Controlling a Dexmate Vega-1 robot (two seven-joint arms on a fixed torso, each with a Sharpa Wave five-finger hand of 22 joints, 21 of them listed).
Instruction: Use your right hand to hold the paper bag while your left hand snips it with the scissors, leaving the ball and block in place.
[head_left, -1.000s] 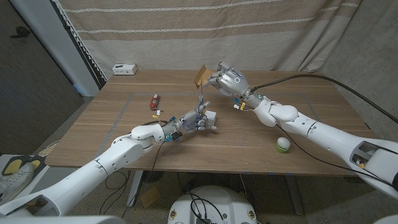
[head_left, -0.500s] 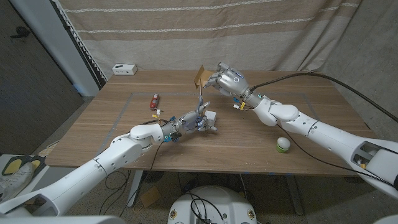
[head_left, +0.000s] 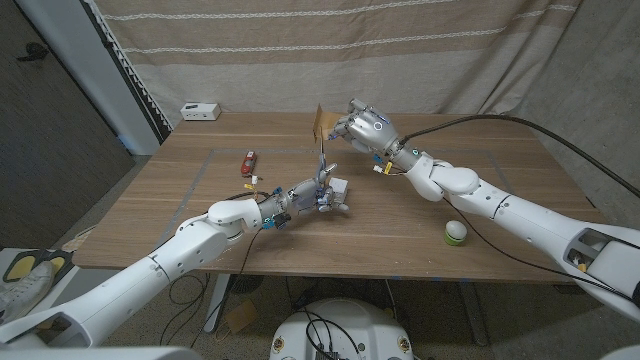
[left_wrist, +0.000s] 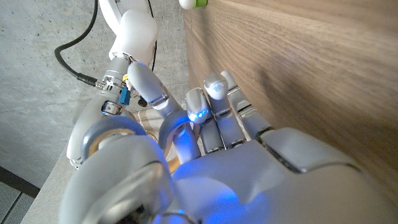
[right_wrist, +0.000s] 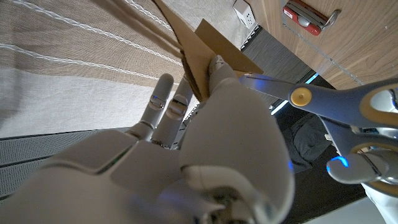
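The right hand pinched the thin, floppy paper bag up off the bench. The left hand gripped the scissors, blades at the bag. Holding near the cut should keep the light paper stiff.

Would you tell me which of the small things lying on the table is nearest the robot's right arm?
The green-and-white ball, just beside the right forearm; the red pocketknife and white box lie on the left side.

Left hand fingers upward, wooden table, ball
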